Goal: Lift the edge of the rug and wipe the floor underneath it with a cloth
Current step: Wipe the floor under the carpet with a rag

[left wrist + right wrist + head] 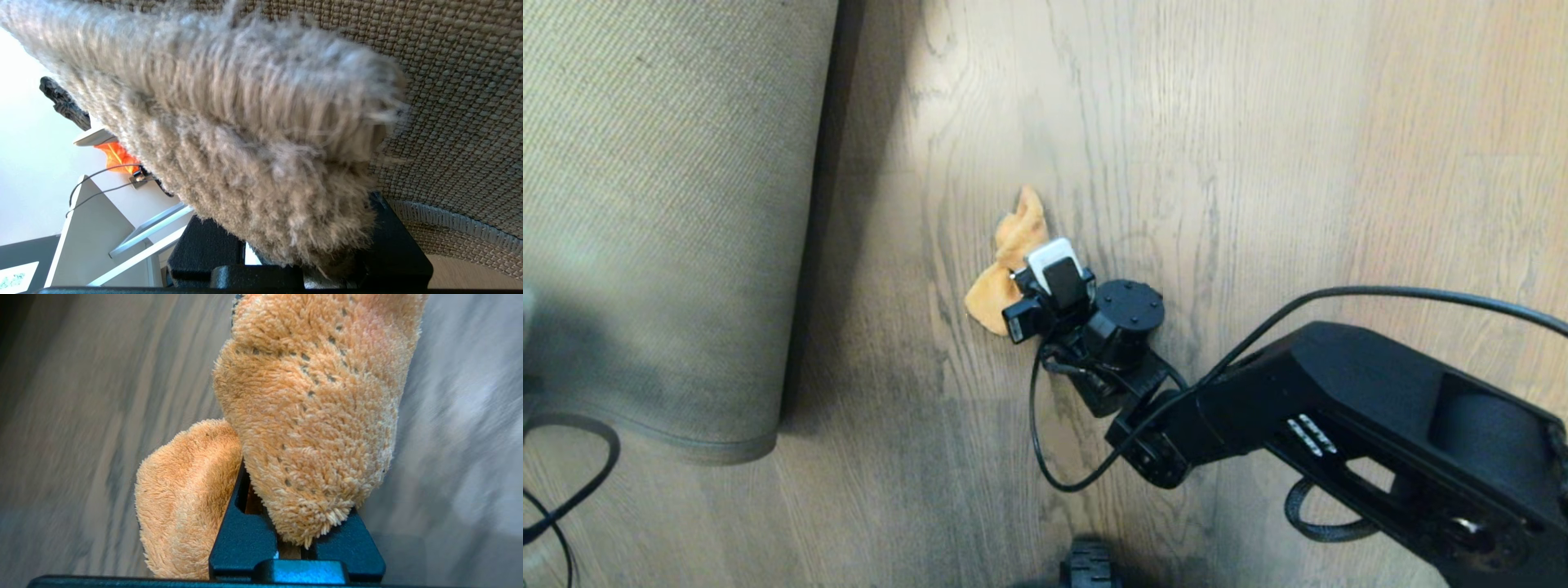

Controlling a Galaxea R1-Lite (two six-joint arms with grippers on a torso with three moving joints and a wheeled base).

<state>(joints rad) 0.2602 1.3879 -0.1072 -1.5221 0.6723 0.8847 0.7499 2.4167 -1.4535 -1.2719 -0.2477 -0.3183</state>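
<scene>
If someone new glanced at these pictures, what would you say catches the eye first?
The orange cloth, pinched in the right tool and pressed on the wood-grain floor mid-view. To its left, the rug edge is folded up, showing its woven backing. The left tool grips that rug's fluffy pile.

From the head view I read warm, fairly bright light on the floor [1258,163], strongest at far centre. The lifted rug edge [805,245] casts a dark band of shadow along its right side, and a softer shadow lies under the right arm. The near-left corner is dim and hazy. In the right wrist view the floor streaks with motion blur while the cloth [310,416] stays sharp. In the left wrist view the rug pile is soft, out of focus, and the background is overexposed white.
</scene>
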